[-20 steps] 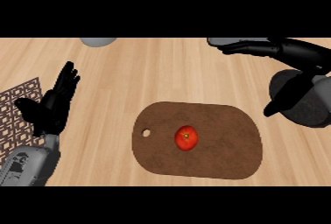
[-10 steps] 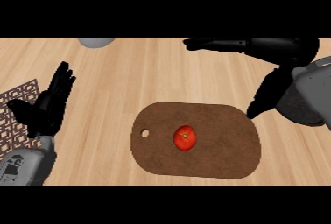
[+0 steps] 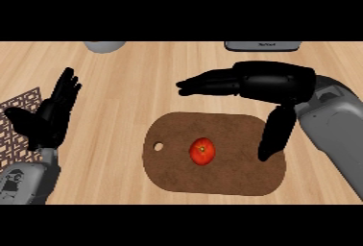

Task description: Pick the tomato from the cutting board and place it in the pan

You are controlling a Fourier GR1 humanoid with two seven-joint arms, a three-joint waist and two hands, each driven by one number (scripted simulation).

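Tomato (image 3: 203, 151) sat on the cutting board (image 3: 177, 173), roughly at its centre, stem end up, nothing touching it. Board was a brown rounded slab lying flat on the wooden desk (image 3: 142, 91), with a small hang hole (image 3: 159, 146) on the side of the tomato facing the left hand.

Right hand (image 3: 273, 84) hovered over the board's far edge and right side, released: fingers (image 3: 205, 85) stretched out straight toward the left, beyond the tomato, and the thumb (image 3: 275, 132) hung down over the board just right of the tomato. Tomato lay in the gap between fingers and thumb, apart from both. Nothing held. Grey forearm (image 3: 330, 134) ran off past the board's right edge.

Left hand (image 3: 48, 120) was well left of the board, released, fingers straight and pointing away from the robot, resting and holding nothing. It sat over a dark lattice-patterned mat (image 3: 16, 110) at the desk's left edge, well apart from the tomato.

Beyond the board, at the desk's far edge: a grey rounded object (image 3: 105, 46) far-left of the tomato and a pale grey flat item with a darker rim (image 3: 262, 45) a little to the right of it; both were cut off, so I couldn't tell what they were.
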